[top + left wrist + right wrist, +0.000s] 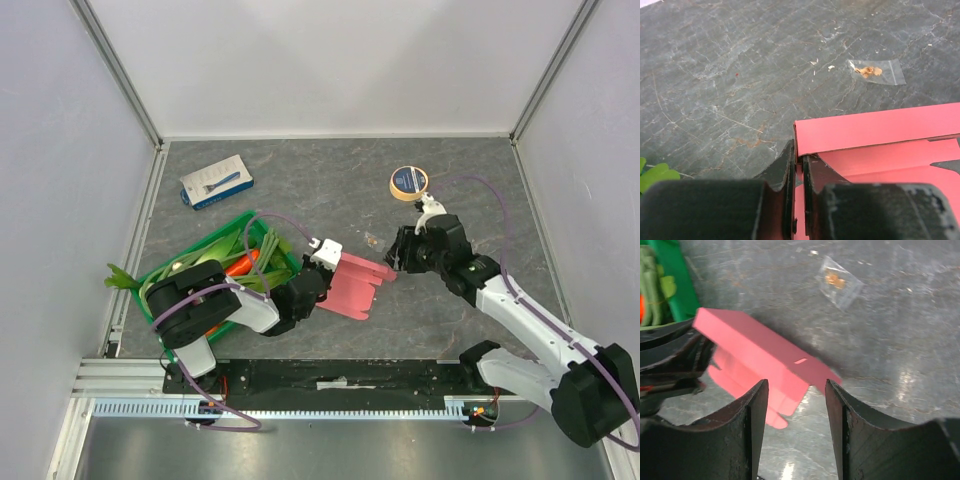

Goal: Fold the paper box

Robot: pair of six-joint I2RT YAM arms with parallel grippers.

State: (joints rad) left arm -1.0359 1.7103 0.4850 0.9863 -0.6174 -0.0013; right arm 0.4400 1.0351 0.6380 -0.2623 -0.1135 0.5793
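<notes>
A green crate at the near left of the grey, stone-patterned table holds vegetables: long green stalks lying across it and an orange-red piece among them, with a leaf hanging over its left rim. The right wrist view catches the same crate as a green corner.

Just right of the crate, near the middle of the table, the pink-salmon paper box is held partly folded, one long panel raised on edge and its flaps trailing toward the near side. The left gripper has its jaws pressed together on the box's left edge; its wrist view shows the two dark fingers pinching the thin card between them. The right gripper sits at the box's right end with its jaws set apart; the box's corner shows in the gap, and whether either finger touches it cannot be told.

A small clear plastic bag lies flat just beyond the box. A blue-and-white flat package rests at the far left, and a round tan-rimmed disc lies far right of centre.
</notes>
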